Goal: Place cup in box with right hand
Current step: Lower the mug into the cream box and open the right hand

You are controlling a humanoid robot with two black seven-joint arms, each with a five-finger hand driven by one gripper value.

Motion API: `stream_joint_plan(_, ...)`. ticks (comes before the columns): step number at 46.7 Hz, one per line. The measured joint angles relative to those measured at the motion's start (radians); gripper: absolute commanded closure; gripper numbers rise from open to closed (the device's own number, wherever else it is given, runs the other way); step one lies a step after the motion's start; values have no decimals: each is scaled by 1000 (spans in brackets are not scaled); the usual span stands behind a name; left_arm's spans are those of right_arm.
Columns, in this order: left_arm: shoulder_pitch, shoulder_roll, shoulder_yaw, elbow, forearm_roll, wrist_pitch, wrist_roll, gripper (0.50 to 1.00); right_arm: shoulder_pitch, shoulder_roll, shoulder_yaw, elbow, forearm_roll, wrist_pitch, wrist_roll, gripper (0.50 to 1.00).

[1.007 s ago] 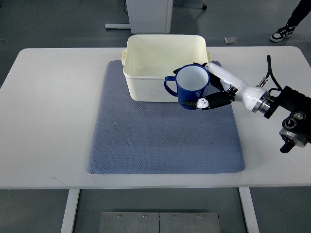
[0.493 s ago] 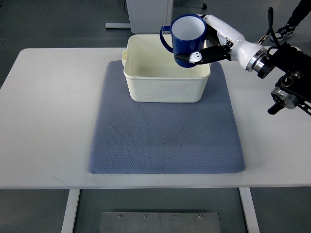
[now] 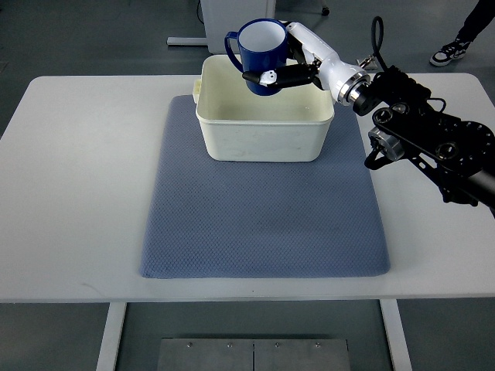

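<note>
A blue cup (image 3: 259,48) with a white inside and a handle on its left hangs upright above the far part of the cream box (image 3: 263,137). My right hand (image 3: 288,63) is shut on the cup from its right side, with dark fingers (image 3: 285,76) wrapped around the front of it. The right arm reaches in from the right edge over the table. The box stands open on the far end of a blue-grey mat (image 3: 263,224), and what shows of its inside is bare. The left arm does not show.
The mat lies on a white table (image 3: 77,178). A white cabinet base (image 3: 232,19) stands on the floor behind the box. A person's shoe (image 3: 450,51) shows at the top right, beyond the table.
The right hand carried the cup up from the box's front right corner, then left and farther back over the box. The arm has swung in over the table.
</note>
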Motion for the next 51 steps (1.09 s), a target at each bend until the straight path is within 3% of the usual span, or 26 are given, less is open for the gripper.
stream_joint_plan(18, 0, 0, 1, 0, 0, 1, 0, 500, -13, 127, -5, -193, -2, -19, 10, 1000)
stream_joint_plan(46, 0, 0, 0, 0, 0, 0, 0, 500, -49, 141, -34, -209, -2, -21, 28, 1000)
stream_joint_plan(47, 0, 0, 0, 0, 0, 0, 0, 500, -50, 141, -34, -209, -2, -21, 30, 955)
stream_joint_plan(50, 0, 0, 0, 0, 0, 0, 0, 500, -53, 141, -34, -208, -2, -21, 36, 758)
stream_joint_plan(51, 0, 0, 0, 0, 0, 0, 0, 500, -55, 141, -34, -208, -2, -21, 38, 718)
